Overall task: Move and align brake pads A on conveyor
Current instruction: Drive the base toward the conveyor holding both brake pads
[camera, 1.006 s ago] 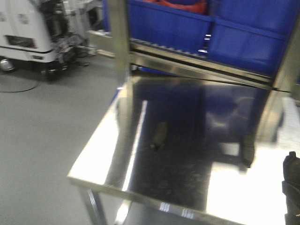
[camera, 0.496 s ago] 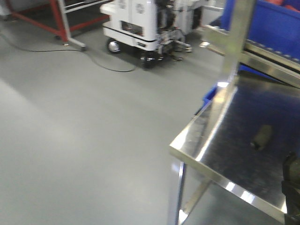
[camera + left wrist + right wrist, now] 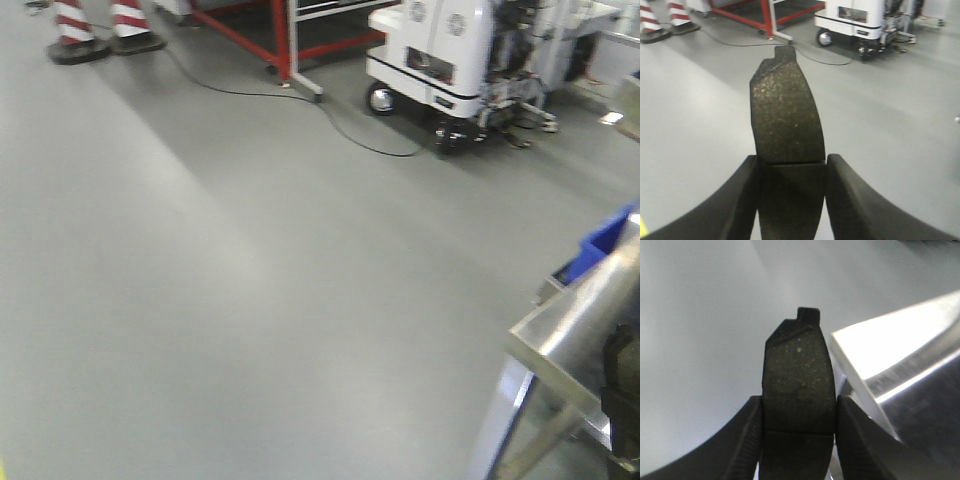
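In the left wrist view, one of the brake pads A (image 3: 785, 115), grey-brown with a thin groove, sticks out forward from my left gripper (image 3: 792, 162), which is shut on its sides above the grey floor. In the right wrist view, a second brake pad (image 3: 799, 375), notched at its tip, is held the same way by my right gripper (image 3: 799, 407), beside the corner of the shiny steel table (image 3: 890, 345). The conveyor is out of view.
The front view shows mostly bare grey floor. The steel table's corner (image 3: 570, 320) and a blue bin (image 3: 605, 240) are at the right edge. A white mobile robot (image 3: 440, 50), a red frame (image 3: 280, 40), striped cones (image 3: 95, 25) and a floor cable (image 3: 350, 130) lie at the back.
The front view has swung left: the steel table with two pads on it slid off to the right, and the floor, white robot and cones came into view.
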Robot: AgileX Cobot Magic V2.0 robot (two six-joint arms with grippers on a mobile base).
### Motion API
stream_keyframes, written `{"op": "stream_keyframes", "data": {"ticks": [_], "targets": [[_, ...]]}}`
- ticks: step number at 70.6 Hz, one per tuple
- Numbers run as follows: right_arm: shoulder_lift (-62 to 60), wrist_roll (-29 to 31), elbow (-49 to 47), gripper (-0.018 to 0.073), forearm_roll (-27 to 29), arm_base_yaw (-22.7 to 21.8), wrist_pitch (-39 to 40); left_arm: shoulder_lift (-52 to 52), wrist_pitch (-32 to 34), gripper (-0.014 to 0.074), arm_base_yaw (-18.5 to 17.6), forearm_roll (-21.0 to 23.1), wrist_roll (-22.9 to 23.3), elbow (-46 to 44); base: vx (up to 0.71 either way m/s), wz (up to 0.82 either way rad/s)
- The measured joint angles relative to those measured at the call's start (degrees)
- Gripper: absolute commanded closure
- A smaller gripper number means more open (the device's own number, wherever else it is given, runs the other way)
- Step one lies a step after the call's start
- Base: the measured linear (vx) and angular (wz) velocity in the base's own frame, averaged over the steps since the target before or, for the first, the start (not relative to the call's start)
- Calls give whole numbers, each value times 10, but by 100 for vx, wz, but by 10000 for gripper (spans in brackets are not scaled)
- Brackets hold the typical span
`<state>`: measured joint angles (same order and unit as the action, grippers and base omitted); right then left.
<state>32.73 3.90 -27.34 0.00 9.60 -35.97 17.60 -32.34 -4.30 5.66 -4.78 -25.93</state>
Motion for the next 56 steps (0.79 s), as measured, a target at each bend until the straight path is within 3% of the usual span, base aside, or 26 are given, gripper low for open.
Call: {"op": "stream_keyframes", "data": {"ticks": [56], "targets": [[0, 0, 0, 468, 0, 0, -12, 0, 0, 451, 0, 0, 0, 0, 6, 61]]}}
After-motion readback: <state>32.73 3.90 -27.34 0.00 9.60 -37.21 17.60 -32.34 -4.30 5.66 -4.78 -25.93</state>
